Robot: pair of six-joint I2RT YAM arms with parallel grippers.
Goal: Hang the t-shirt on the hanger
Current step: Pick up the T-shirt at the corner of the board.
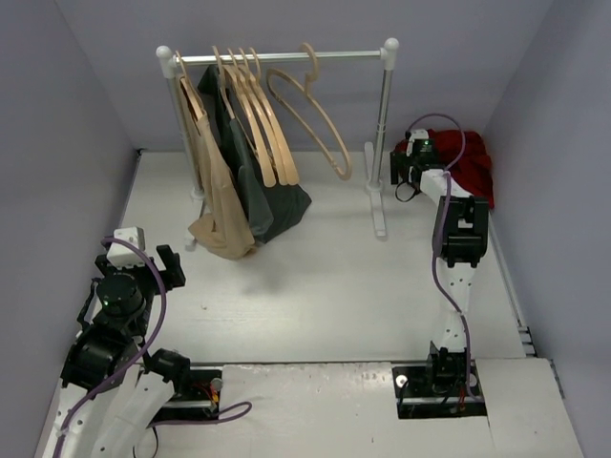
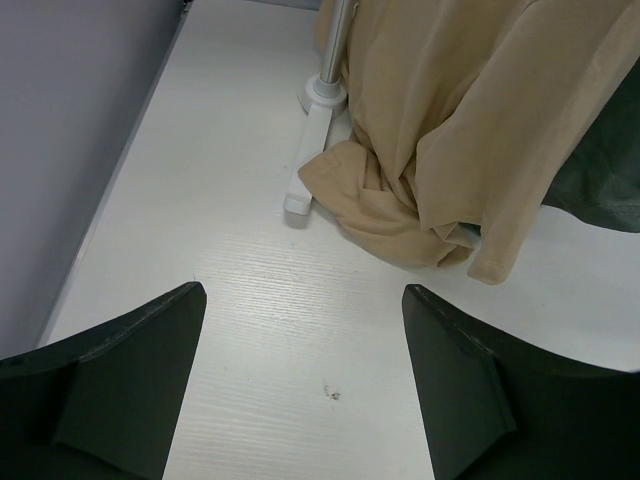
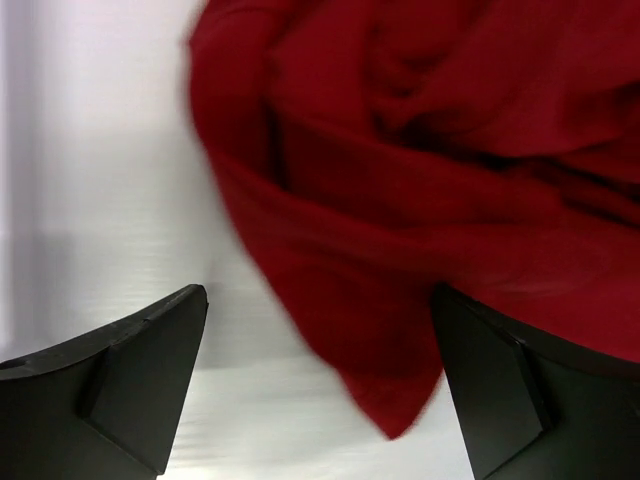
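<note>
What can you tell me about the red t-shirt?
The t-shirt is plain dark red cloth, cotton-like, crumpled in a heap on the table at its far right corner, beside the clothes rack. No sleeves or neck can be made out. The right gripper hangs open over its folded edge; contact is unclear.
</note>
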